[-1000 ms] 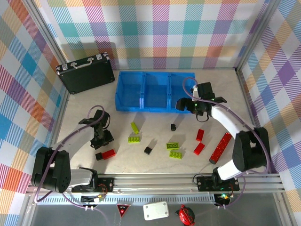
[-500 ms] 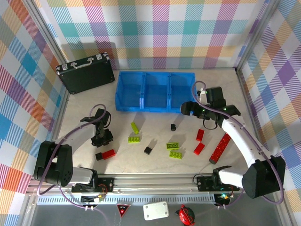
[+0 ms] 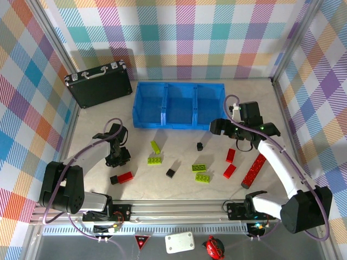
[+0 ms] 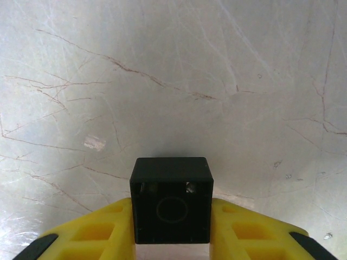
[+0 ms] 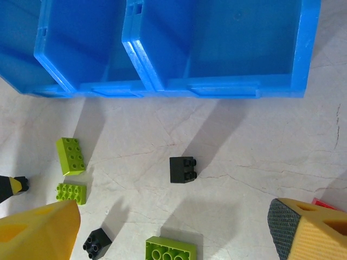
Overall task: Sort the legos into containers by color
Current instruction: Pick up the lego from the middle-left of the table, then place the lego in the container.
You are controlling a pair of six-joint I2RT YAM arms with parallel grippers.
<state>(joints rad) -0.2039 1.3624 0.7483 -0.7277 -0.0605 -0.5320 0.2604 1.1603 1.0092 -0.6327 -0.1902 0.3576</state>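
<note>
Close up in the left wrist view, the left gripper's [image 4: 171,250] jaws clamp a black cube [image 4: 171,206] above the surface [image 4: 179,81]. The top view places it left of the lime plates [image 3: 155,160]. The right gripper [image 3: 216,127] hangs with jaws wide apart, just near of the bin [image 3: 179,84].

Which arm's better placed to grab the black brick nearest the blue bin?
Right. The right end effector, open, hangs close to that black brick; the left end effector is shut on a black cube.
</note>
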